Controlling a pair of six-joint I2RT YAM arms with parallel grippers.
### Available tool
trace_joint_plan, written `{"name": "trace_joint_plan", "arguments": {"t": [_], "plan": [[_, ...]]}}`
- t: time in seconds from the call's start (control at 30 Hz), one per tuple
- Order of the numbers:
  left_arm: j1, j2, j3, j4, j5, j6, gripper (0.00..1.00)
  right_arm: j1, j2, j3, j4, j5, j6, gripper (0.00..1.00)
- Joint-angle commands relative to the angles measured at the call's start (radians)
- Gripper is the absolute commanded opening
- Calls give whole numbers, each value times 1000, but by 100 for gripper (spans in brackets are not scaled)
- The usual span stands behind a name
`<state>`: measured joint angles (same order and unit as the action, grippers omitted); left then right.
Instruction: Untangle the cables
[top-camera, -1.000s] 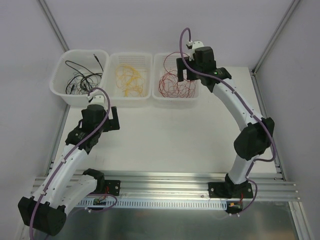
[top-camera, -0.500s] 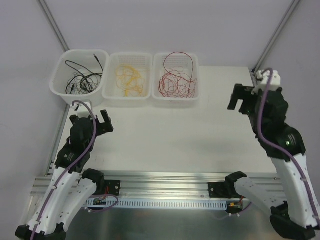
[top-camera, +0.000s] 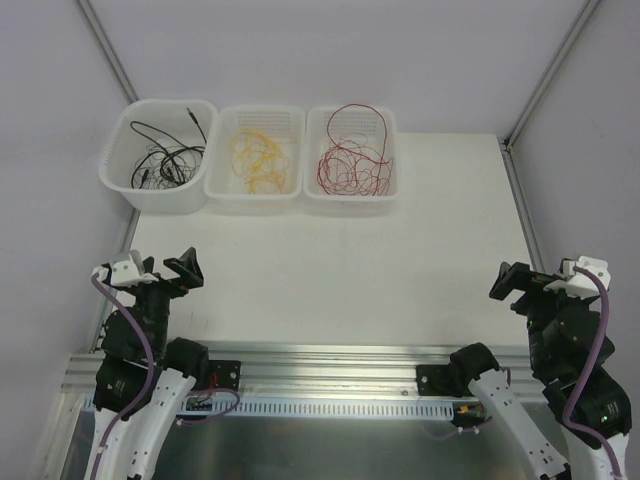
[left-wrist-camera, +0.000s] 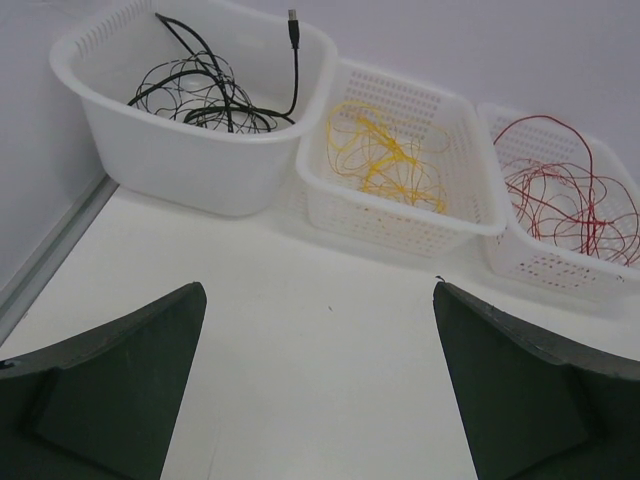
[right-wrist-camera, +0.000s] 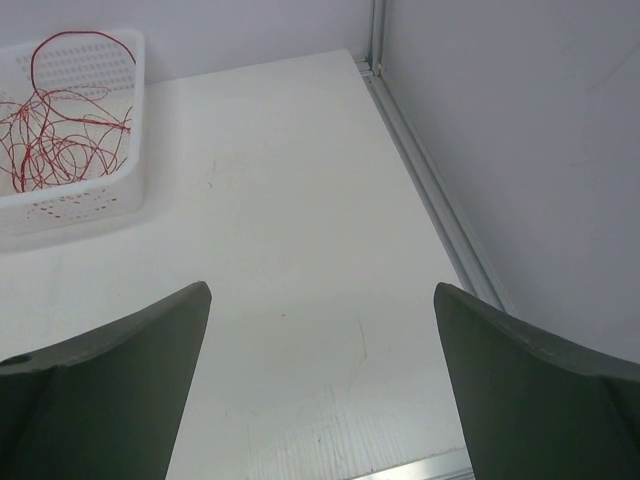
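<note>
The cables lie sorted by colour in three white baskets along the table's far edge. Black cables (top-camera: 165, 160) (left-wrist-camera: 205, 95) fill the left basket (top-camera: 115, 178). Yellow cables (top-camera: 258, 158) (left-wrist-camera: 385, 155) are in the middle basket (top-camera: 255, 196). Red cables (top-camera: 350, 165) (left-wrist-camera: 570, 195) (right-wrist-camera: 60, 140) are in the right basket (top-camera: 350, 202). My left gripper (top-camera: 160, 272) (left-wrist-camera: 318, 290) is open and empty, high at the near left and far from the baskets. At the near right, my right gripper (top-camera: 535, 285) (right-wrist-camera: 320, 290) is open and empty over bare table.
An aluminium rail (top-camera: 330, 365) runs along the near edge between the arm bases. A metal frame strip (right-wrist-camera: 420, 170) borders the table's right side against the wall. Another strip (left-wrist-camera: 50, 250) borders the left side.
Both arms have drawn back from the baskets to the near edge. The right gripper left the red basket and swung to the near right. Both stayed open and empty.
</note>
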<state>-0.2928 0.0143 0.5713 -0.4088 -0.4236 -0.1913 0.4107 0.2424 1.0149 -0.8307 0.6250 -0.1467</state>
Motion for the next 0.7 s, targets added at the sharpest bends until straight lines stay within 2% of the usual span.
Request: {"name": "trace_joint_plan", "arguments": {"t": [0.0,0.1,0.33,0.67], "plan": [[12,-161,-16,-24,-4,16,99,-3,-66,-39,1,48,-40,100],[12,-171,7,-76,9,-3,99,-3,-126,-106,21,53,-50,100],[12,-169,2,-85,-27,4,99,-3,-339,-260,90,30,-57,100],[12,-171,-5,-90,-110,19,99,-1,-388,-329,120,15,-28,100]]}}
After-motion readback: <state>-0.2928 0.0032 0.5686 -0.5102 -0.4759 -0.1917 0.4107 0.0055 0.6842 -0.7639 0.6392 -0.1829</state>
